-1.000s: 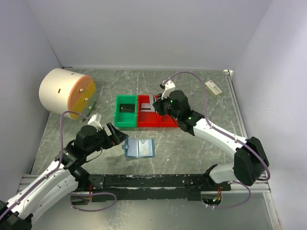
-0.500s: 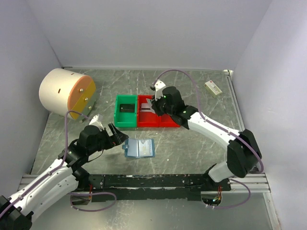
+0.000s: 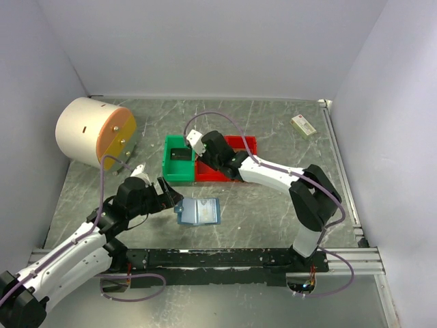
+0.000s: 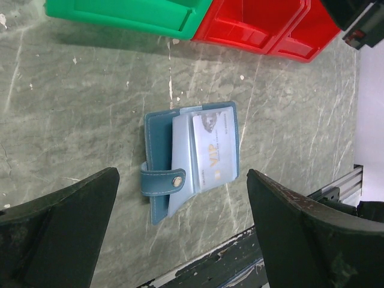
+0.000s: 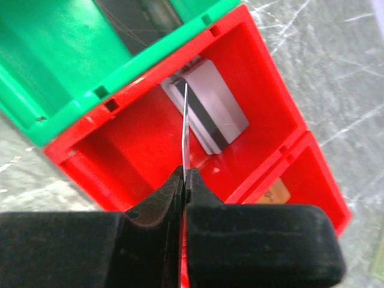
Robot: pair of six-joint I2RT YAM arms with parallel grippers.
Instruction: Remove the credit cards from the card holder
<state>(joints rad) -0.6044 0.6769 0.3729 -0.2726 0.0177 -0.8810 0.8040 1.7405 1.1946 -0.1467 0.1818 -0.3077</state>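
**Right arm swung left, card in its grip**

Since a second earlier the right gripper (image 5: 185,177) had travelled left over the bins, and it hung above a red bin (image 5: 138,162) next to the single green bin (image 5: 54,60). Its fingers were pinched tight on one credit card (image 5: 185,120), held edge-on. One striped card (image 5: 210,111) lay flat in that bin. The left gripper (image 3: 169,193) hung spread wide beside the card holder (image 4: 157,150), which lay open on the table (image 4: 72,120) with one VIP card (image 4: 215,150) inside.
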